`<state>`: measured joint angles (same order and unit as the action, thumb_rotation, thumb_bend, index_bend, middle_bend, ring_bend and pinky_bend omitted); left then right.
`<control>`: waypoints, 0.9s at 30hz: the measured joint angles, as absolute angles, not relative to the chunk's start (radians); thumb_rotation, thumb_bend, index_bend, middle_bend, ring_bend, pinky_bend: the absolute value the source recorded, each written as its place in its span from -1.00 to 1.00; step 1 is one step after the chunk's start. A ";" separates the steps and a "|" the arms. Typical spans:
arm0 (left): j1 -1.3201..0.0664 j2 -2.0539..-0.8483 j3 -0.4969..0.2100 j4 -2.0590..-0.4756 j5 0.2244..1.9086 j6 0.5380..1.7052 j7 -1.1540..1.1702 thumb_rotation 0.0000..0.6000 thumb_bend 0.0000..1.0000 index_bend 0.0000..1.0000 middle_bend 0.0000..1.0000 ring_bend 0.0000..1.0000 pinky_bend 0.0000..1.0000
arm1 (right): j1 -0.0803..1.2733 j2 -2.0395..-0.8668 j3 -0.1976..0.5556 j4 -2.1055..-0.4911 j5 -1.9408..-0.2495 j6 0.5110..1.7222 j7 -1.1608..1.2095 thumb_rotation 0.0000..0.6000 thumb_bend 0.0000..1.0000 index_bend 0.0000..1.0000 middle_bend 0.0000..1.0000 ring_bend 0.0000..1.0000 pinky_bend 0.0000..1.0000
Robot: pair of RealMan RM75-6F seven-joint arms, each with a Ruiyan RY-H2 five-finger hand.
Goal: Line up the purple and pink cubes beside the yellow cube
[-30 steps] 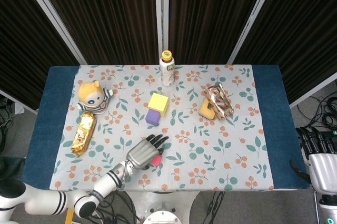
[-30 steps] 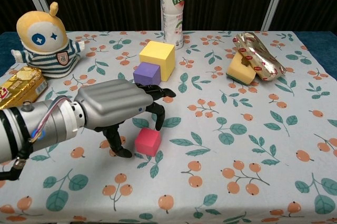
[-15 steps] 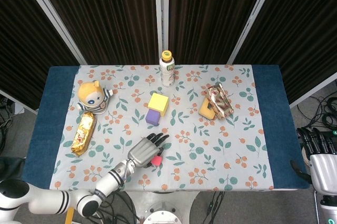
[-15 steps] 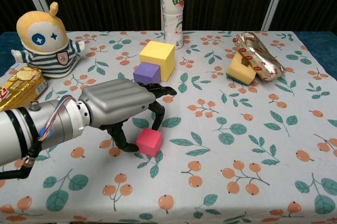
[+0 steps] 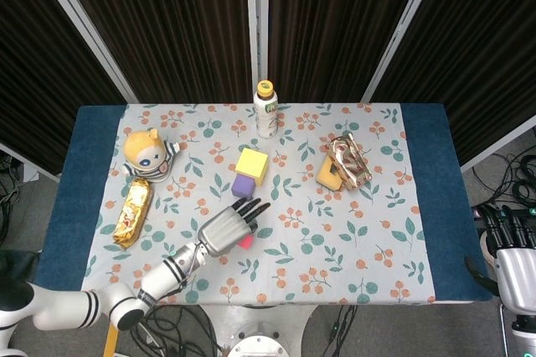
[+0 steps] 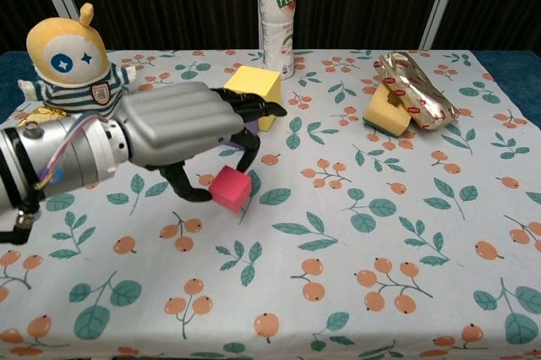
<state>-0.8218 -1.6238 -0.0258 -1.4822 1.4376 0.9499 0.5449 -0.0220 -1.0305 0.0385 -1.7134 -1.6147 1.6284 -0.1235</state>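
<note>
My left hand point(image 6: 182, 128) point(image 5: 226, 229) holds the pink cube point(image 6: 231, 188) point(image 5: 245, 241) between thumb and fingers, lifted a little above the cloth near the table's middle. Just beyond it stands the yellow cube point(image 6: 254, 87) point(image 5: 252, 165), with the purple cube point(image 5: 243, 186) against its near side; in the chest view my hand hides most of the purple cube. My right hand point(image 5: 511, 244) hangs off the table's right edge with its fingers apart, holding nothing.
A drink bottle point(image 6: 277, 15) stands behind the cubes. A plush toy point(image 6: 69, 63) and a gold-wrapped snack point(image 5: 132, 211) lie at the left. A gold packet on a yellow sponge point(image 6: 404, 92) lies at the right. The flowered cloth point(image 6: 389, 233) covers the table.
My left hand closed on the pink cube, lifted it off the cloth and carried it away from me toward the purple and yellow cubes. The right hand stayed put.
</note>
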 measured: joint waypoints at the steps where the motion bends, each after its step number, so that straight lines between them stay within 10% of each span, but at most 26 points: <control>1: -0.828 -1.616 -0.028 -1.466 1.447 0.949 0.540 1.00 -0.39 0.06 -0.78 -1.00 -0.67 | -0.023 -1.031 0.039 -1.714 -1.616 1.631 -0.124 1.00 -0.67 -0.88 -0.82 -1.00 -0.76; 27: -0.854 -1.706 -0.100 -1.251 1.316 0.885 0.443 1.00 -0.39 -0.03 -0.82 -1.00 -0.67 | -0.041 -1.028 0.038 -1.717 -1.613 1.646 -0.131 1.00 -0.67 -0.88 -0.82 -1.00 -0.76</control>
<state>-0.8545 -1.7060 -0.0997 -1.2508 1.3156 0.8849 0.4428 -0.0407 -1.0278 0.0383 -1.7165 -1.6127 1.6459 -0.1309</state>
